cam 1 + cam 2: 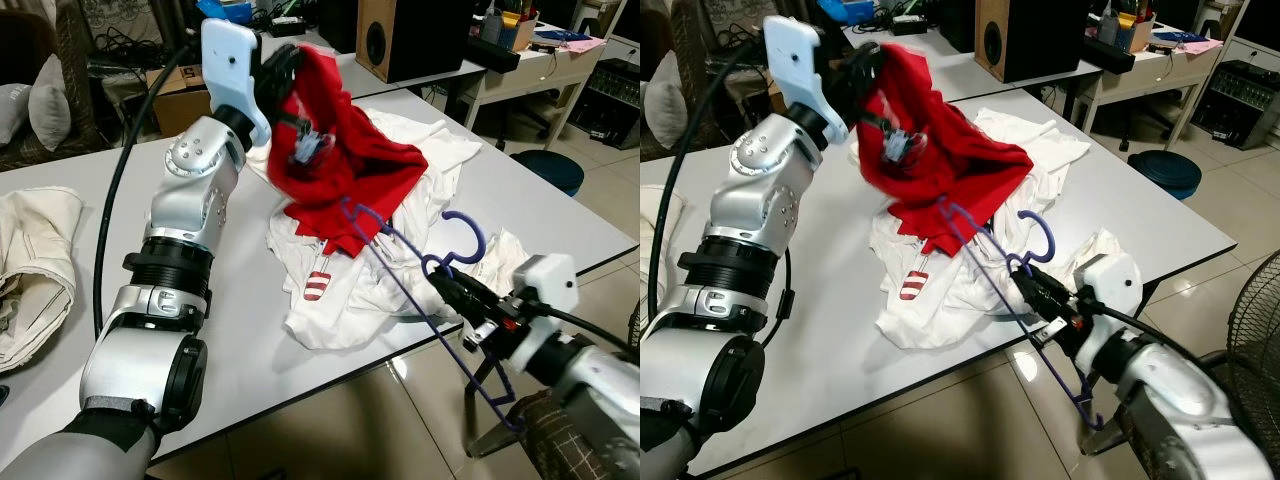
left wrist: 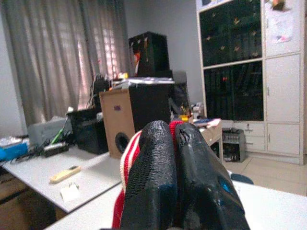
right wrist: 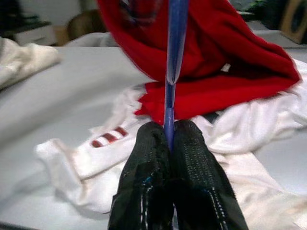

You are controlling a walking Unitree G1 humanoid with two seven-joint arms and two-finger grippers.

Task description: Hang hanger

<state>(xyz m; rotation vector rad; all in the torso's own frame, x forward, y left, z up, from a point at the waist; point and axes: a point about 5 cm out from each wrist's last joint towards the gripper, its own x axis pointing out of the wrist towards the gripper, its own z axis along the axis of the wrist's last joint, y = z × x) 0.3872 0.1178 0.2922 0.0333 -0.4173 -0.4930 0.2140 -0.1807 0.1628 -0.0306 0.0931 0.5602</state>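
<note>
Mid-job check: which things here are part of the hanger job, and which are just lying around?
In the job:
- blue hanger, pinched by the right gripper
- red garment, lifted by the left gripper

Lying about:
- white clothes on the table
- cream cloth
- speaker

Soft red cloth shirt [image 1: 340, 150], glossy blue plastic hanger [image 1: 420, 290], smooth matt white table [image 1: 250, 340].

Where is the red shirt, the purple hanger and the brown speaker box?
Red cloth shirt [image 1: 345, 150], left eye view, middle of the lifted fabric.
Thin purple plastic hanger [image 1: 474, 228], left eye view, on its curved hook.
Brown wooden speaker box [image 1: 378, 40], left eye view, on its front face beside the round cone.
</note>
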